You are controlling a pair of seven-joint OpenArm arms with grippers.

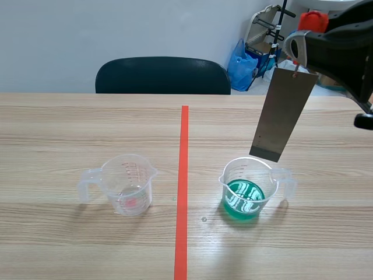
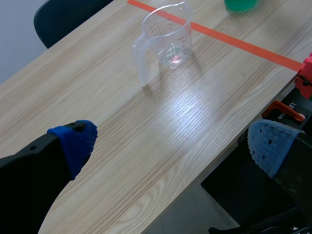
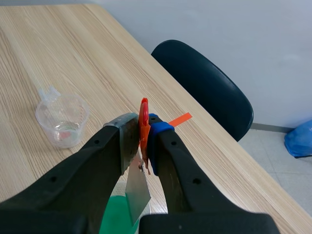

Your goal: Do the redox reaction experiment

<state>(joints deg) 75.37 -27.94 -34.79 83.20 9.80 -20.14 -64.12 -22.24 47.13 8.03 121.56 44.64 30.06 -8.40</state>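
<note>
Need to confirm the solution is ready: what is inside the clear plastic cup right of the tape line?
Green liquid fills the bottom of the clear plastic measuring cup. The flat grey metal strip hangs above the cup, not dipped. Anything under the liquid's glare is hidden.

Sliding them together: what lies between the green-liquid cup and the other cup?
Only the orange tape line, between green-liquid cup and other cup; otherwise bare table, the scene view shows.

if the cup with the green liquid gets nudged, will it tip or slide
Probably slides rather than tips: the measuring cup looks squat, with the green liquid low in it. Thin clear plastic suggests it is light, so the liquid may slosh.
</note>
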